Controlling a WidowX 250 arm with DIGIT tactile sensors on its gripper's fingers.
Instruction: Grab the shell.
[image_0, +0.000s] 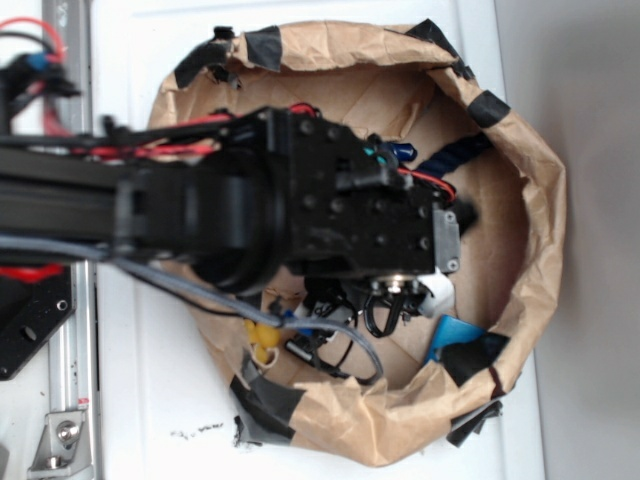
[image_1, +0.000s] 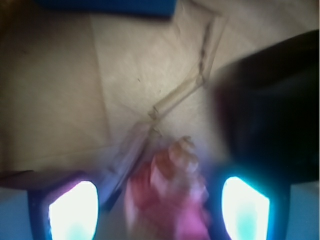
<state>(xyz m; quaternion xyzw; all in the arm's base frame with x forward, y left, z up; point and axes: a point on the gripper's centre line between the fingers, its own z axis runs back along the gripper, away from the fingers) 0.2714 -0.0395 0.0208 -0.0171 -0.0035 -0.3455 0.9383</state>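
Observation:
In the wrist view the shell (image_1: 175, 165) shows blurred, orange-tan and pinkish with ridged whorls. It lies on the brown paper floor between my two fingers. My gripper (image_1: 159, 200) is open around it, with the bright left pad (image_1: 72, 210) a small gap away from it and the right pad (image_1: 245, 207) very close to it. In the exterior view my arm and wrist (image_0: 390, 220) reach down into the paper nest and hide the shell and the fingertips.
The brown paper nest wall (image_0: 540, 200), patched with black tape, rings the work area. A blue flat object (image_1: 107, 6) lies ahead, also in the exterior view (image_0: 455, 335). A dark bulky object (image_1: 270, 115) sits close on the right. A small yellow object (image_0: 262, 340) and cables lie nearby.

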